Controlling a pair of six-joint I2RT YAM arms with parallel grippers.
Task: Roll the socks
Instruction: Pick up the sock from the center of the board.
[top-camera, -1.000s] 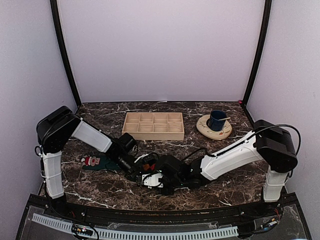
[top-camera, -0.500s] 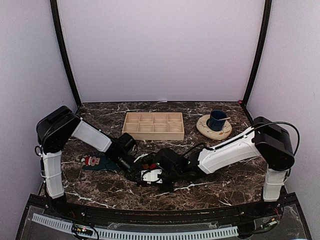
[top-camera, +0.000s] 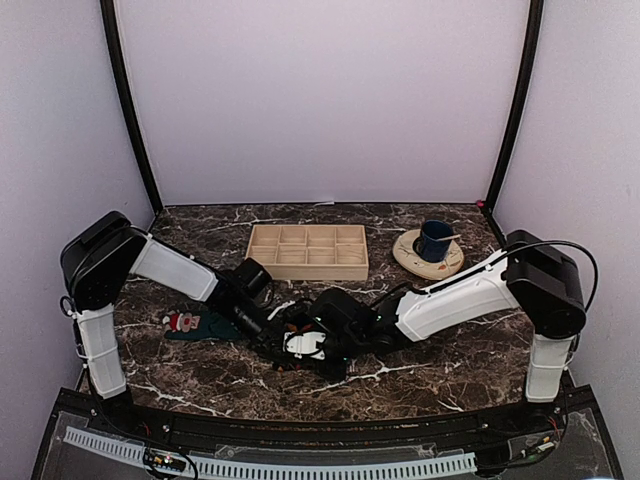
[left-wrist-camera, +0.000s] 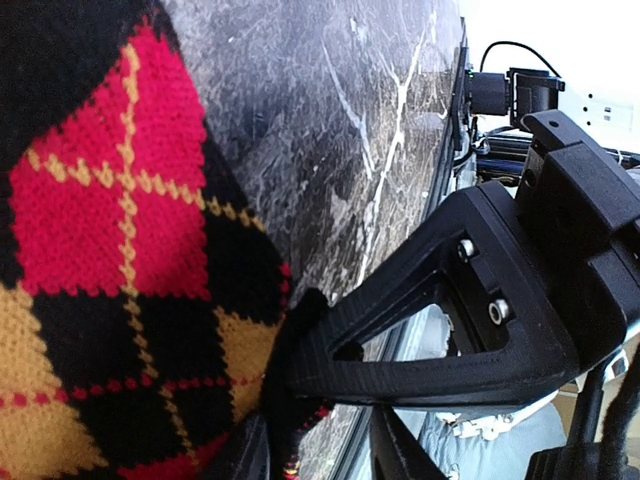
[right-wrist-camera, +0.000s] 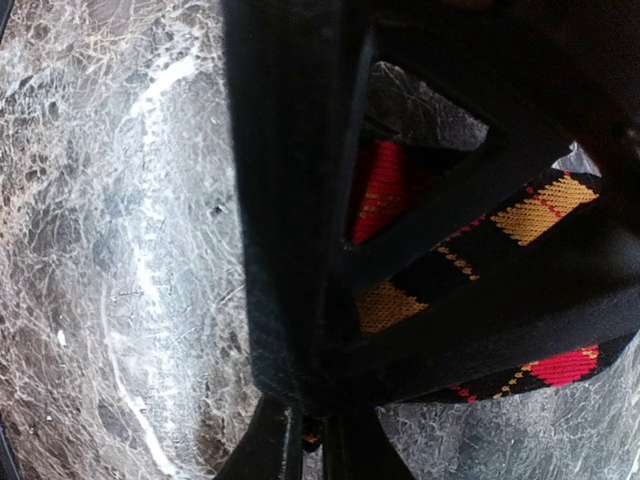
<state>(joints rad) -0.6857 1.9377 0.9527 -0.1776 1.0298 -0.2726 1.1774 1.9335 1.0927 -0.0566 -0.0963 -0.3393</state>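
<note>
- Between the two tools, at the front middle of the table (top-camera: 450, 370): argyle sock (left-wrist-camera: 110, 250), bunched up on the marble.
- Right tool (right-wrist-camera: 312, 440): fingers together, tips nipping an edge of the argyle sock. The rest of the fabric lies under and behind its fingers.
- Left tool (top-camera: 270, 340): against the same sock from the left. One finger (left-wrist-camera: 420, 330) has its tip on the fabric, the other is hidden, so can't tell if apart or together.
- Green sock (top-camera: 195, 324) with Santa figure: flat on the table, just left of the left tool.
- Wooden tray (top-camera: 307, 251): beyond both tools.
- Blue cup (top-camera: 434, 240) on a plate (top-camera: 428, 262): beyond the right tool, well apart.
</note>
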